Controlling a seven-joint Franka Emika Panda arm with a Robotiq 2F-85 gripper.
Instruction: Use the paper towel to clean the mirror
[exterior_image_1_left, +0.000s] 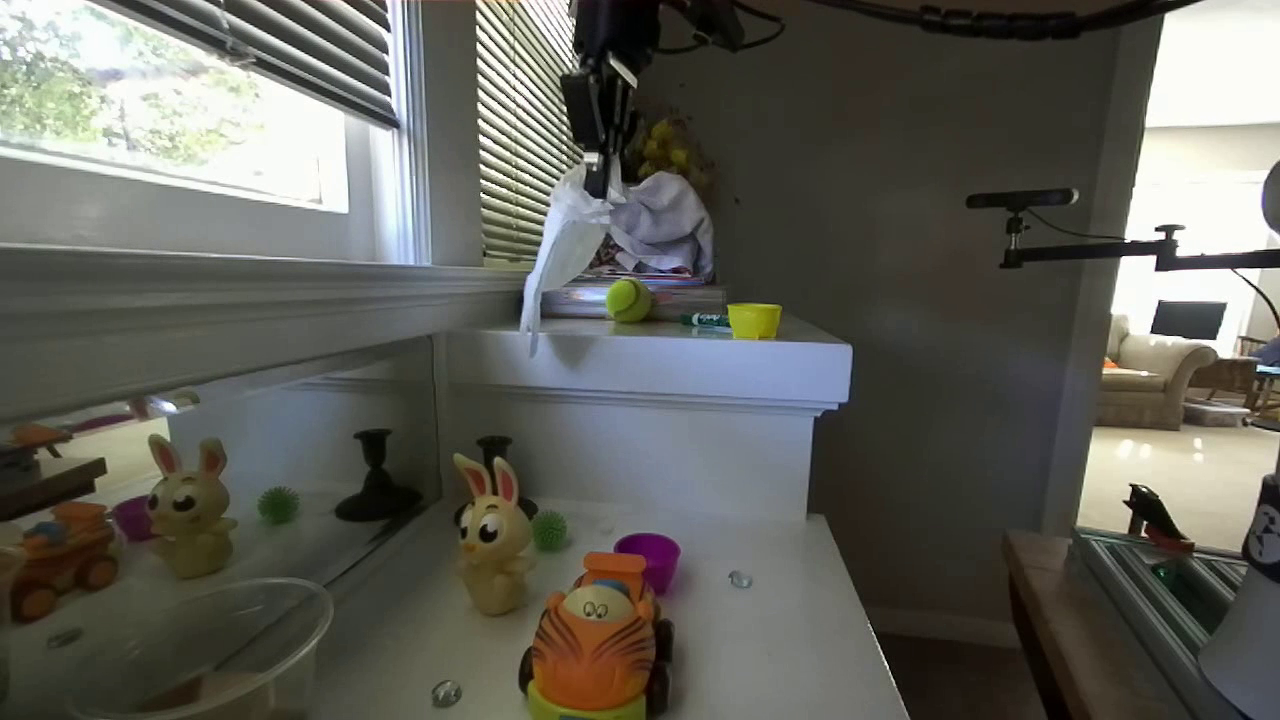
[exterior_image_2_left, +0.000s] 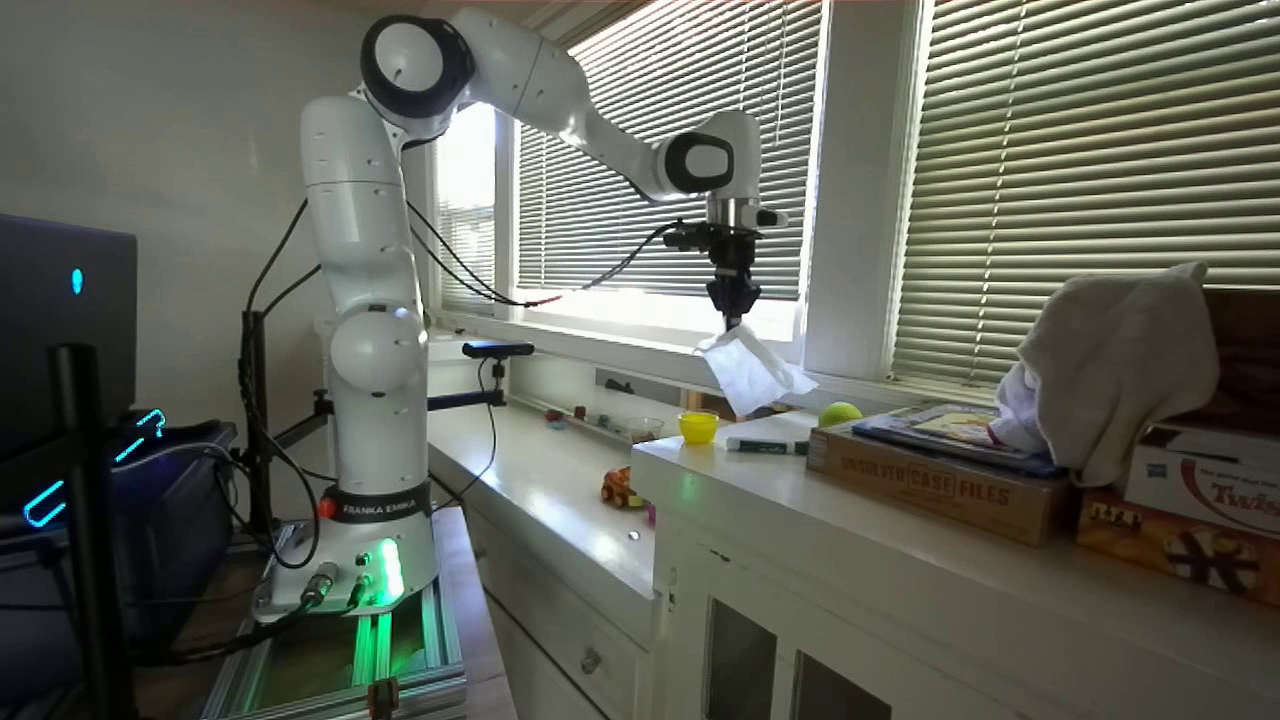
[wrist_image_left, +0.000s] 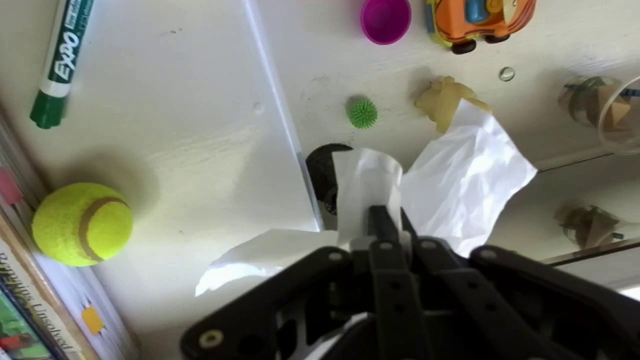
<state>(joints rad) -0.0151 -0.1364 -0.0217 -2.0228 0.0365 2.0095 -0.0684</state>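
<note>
In the wrist view, "EXPO" stands in white letters on the green-and-white plastic marker (wrist_image_left: 62, 65). A flat white printed panel (wrist_image_left: 34, 300) reads "Unsolved"; the word before it is unclear. In an exterior view, the long brown cardboard box (exterior_image_2_left: 930, 487) reads "UNSOLVED CASE FILES", and "FRANKA EMIKA" runs in white on the black band (exterior_image_2_left: 378, 507) around the white robot arm (exterior_image_2_left: 375, 350). Red letters starting "Tw" mark the white rectangular box (exterior_image_2_left: 1210, 482); those on the flat orange box (exterior_image_2_left: 1135, 535) below are illegible. A blue emblem glows on the dark laptop lid (exterior_image_2_left: 60, 335).
</note>
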